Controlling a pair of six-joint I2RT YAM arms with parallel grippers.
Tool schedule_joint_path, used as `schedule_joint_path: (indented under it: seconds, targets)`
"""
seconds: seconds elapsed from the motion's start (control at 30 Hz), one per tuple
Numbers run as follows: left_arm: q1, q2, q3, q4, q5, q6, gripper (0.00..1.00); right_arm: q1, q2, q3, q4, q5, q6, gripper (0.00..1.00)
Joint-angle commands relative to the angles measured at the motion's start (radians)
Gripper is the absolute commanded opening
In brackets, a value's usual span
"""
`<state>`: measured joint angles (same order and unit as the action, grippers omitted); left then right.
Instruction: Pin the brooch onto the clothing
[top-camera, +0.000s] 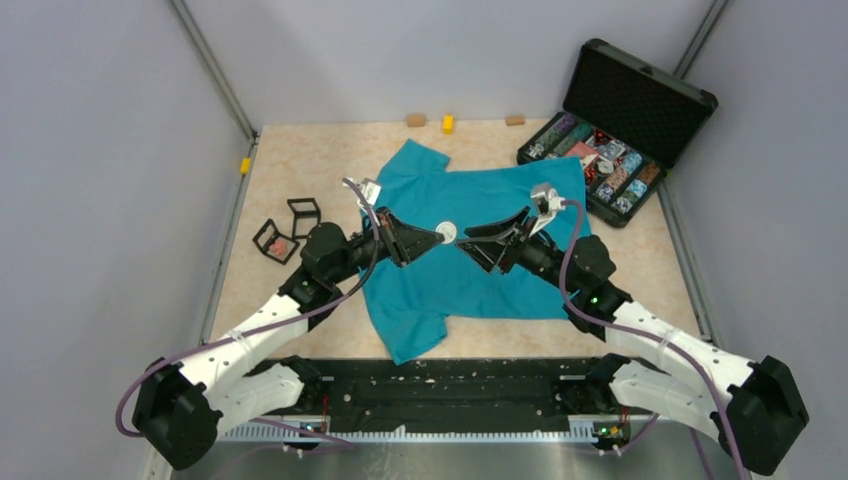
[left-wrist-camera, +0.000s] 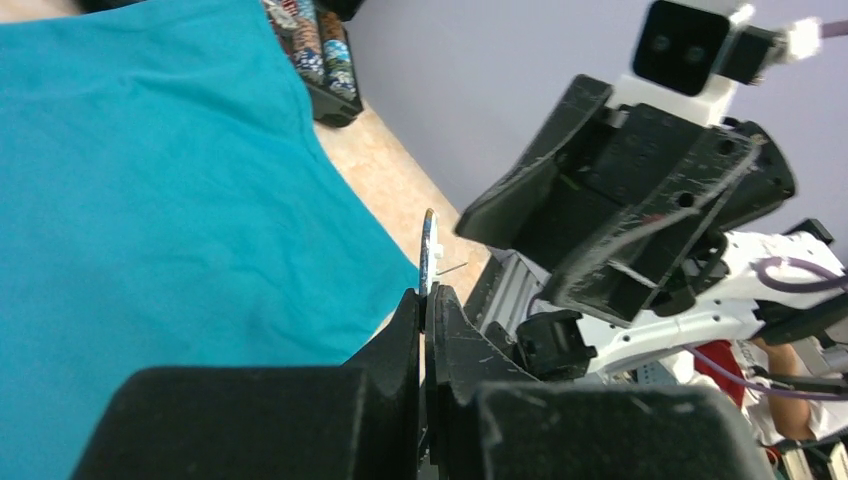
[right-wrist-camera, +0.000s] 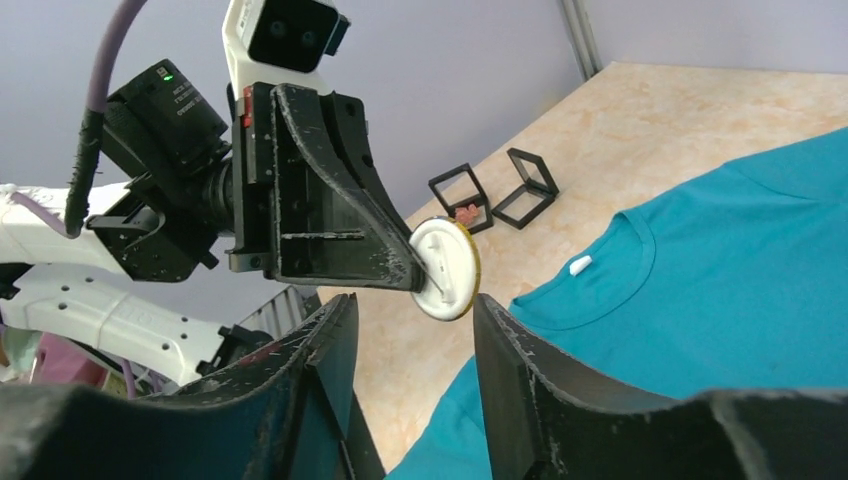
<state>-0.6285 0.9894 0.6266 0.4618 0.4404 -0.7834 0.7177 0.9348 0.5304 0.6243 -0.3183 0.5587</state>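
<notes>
While raised tip-to-tip over the shirt (top-camera: 470, 285) | left tool (top-camera: 437, 236) pinches white disc (right-wrist-camera: 445, 268) | right tool (top-camera: 467, 240) agape

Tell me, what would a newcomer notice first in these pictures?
The left hand pinches a round white disc above the teal shirt at mid-table, the open right hand facing it. An open black case of colourful trinkets stands at the far right corner.

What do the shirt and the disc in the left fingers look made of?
The shirt: soft, matte teal fabric, probably cotton knit; it lies limp with gentle folds. The disc: rigid, with a smooth white face, likely plastic, and a yellowish rim that may be metal.
</notes>
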Motion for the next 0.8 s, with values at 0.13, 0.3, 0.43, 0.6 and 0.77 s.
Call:
schedule_joint_path:
  seconds: [0.13,0.3,0.43,0.6,0.77]
  targets:
    - [0.027,-0.049,0.067,-0.221,-0.136,0.083,0.00,0.006,-0.097,0.047,-0.181,0.119,-0.078,0.54]
    - [0.142,-0.062,0.165,-0.559,-0.100,0.208,0.00,0.006,-0.097,0.117,-0.491,0.275,-0.118,0.58]
    - [0.275,-0.040,0.208,-0.663,-0.026,0.236,0.00,0.006,0.002,0.155,-0.682,0.308,-0.148,0.59]
    - [0.305,0.009,0.183,-0.655,-0.060,0.242,0.00,0.043,0.156,0.167,-0.702,0.287,-0.095,0.54]
    - [0.305,0.048,0.279,-0.816,-0.161,0.374,0.00,0.163,0.330,0.238,-0.672,0.374,-0.069,0.52]
